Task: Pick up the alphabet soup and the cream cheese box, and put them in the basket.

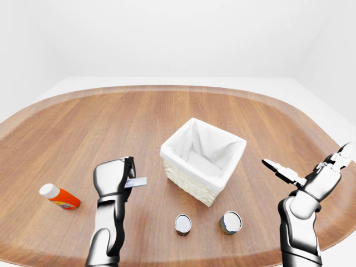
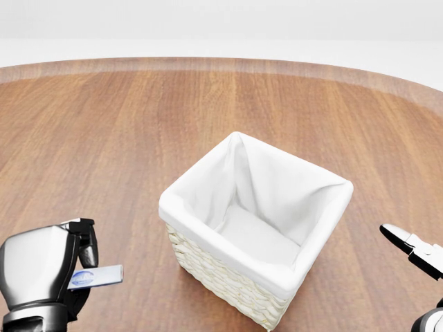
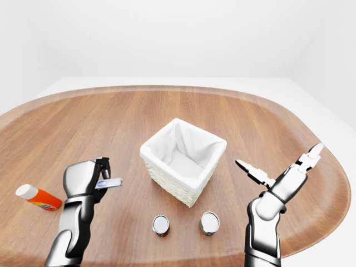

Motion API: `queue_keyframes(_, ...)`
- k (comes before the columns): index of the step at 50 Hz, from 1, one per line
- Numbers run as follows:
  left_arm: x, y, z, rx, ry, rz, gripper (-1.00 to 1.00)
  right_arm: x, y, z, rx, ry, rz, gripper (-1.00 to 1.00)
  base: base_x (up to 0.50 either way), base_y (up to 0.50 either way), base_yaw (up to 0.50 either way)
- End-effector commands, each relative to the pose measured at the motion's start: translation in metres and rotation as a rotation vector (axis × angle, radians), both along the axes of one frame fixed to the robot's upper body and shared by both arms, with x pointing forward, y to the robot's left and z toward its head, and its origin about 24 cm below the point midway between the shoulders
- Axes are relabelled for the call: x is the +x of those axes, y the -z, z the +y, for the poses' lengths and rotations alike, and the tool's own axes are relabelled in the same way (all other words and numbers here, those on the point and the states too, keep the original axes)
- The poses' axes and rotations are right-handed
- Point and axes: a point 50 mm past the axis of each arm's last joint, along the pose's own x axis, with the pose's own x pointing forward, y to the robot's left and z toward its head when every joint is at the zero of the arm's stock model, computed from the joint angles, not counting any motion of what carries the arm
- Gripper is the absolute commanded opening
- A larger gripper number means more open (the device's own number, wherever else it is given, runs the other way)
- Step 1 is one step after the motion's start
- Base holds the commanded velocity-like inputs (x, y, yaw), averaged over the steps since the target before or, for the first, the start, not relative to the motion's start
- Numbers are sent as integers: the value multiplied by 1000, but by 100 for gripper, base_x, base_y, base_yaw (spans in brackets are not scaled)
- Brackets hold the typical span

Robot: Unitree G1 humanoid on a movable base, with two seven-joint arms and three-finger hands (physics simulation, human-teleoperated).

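On the wooden table (image 1: 83, 122), near the middle of the left-eye view, stands the basket (image 1: 203, 161), a square woven one with a white cloth lining; inside it only the white lining shows. Below the basket in this view two small cans stand upright and apart from each other, the left can (image 1: 183, 223) and the right can (image 1: 231, 221); one of them may be the alphabet soup, but the labels are too small to read, so I cannot tell which. The left hand (image 1: 115, 177) is raised at the left of the basket, with its fingers closed on a thin flat box (image 1: 136, 182) with a blue mark, which is probably the cream cheese box. The box sticks out from the hand toward the basket, about level, and it does not touch the basket. In the head view the same box (image 2: 95, 277) shows clearly between the dark fingers. The right hand (image 1: 311, 169) is lifted at the right of the basket, its fingers spread wide and holding nothing. At the far left of the table an orange bottle (image 1: 60, 197) with a white cap lies on its side, well apart from the other things.
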Motion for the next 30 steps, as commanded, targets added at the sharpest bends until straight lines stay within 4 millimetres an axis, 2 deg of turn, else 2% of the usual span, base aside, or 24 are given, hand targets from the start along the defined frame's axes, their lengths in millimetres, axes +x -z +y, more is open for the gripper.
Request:
queue_keyframes(1, 2, -50, -9, 86, 30, -85, -100, 1, 1, 0, 1, 0, 5, 100, 0, 0, 0)
queue_keyframes(6, 8, -74, -13, 125, 44, -88, -100, 0, 0, 0, -1, 1, -1, 100, 0, 0, 0)
queue_keyframes(18, 14, -99, -28, 184, 69, -97, -100, -1, -1, 0, -1, 3, -7, 100, 0, 0, 0)
queue_keyframes(21, 16, -114, -36, 210, 79, -109, -100, 0, 0, -1, 5, 2, -2, 100, 0, 0, 0)
queue_keyframes(30, 24, -130, -55, 236, 106, -128, -100, -1, 0, 0, 5, 2, -5, 100, 0, 0, 0)
